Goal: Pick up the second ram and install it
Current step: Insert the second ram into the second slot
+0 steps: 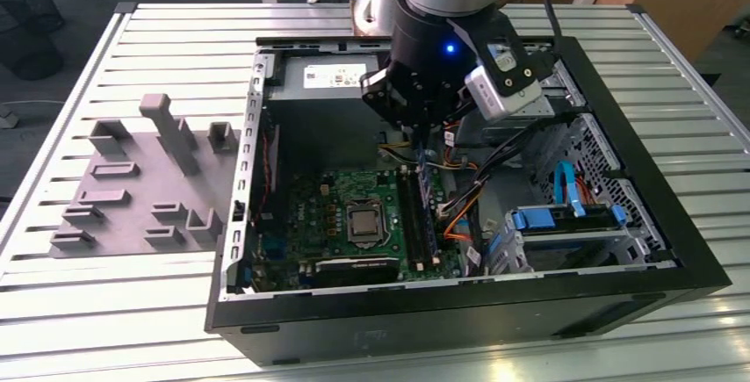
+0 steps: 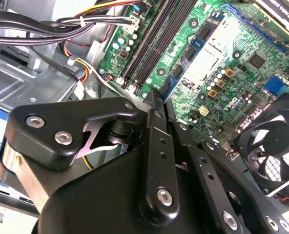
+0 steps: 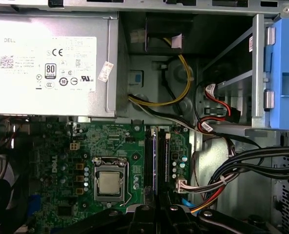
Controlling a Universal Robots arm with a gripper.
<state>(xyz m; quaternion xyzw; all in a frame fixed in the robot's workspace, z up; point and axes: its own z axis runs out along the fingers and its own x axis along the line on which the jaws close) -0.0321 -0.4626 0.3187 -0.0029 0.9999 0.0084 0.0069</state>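
We see the gripper (image 1: pixel 416 132) lowered into the open case (image 1: pixel 656 224), right above the slots (image 3: pixel 148 161) beside the processor (image 3: pixel 109 183). A thin bluish strip, which we take for the ram (image 3: pixel 156 161), runs along those slots in line with the gripper; in the exterior view it hangs from the gripper's fingers above the board (image 1: pixel 423 215), well apart from the grey fixture (image 1: pixel 140 189) at that view's left. So we judge the pickup done and the work now at the slot. The jaws stand almost closed, most likely on the ram, which still needs seating.
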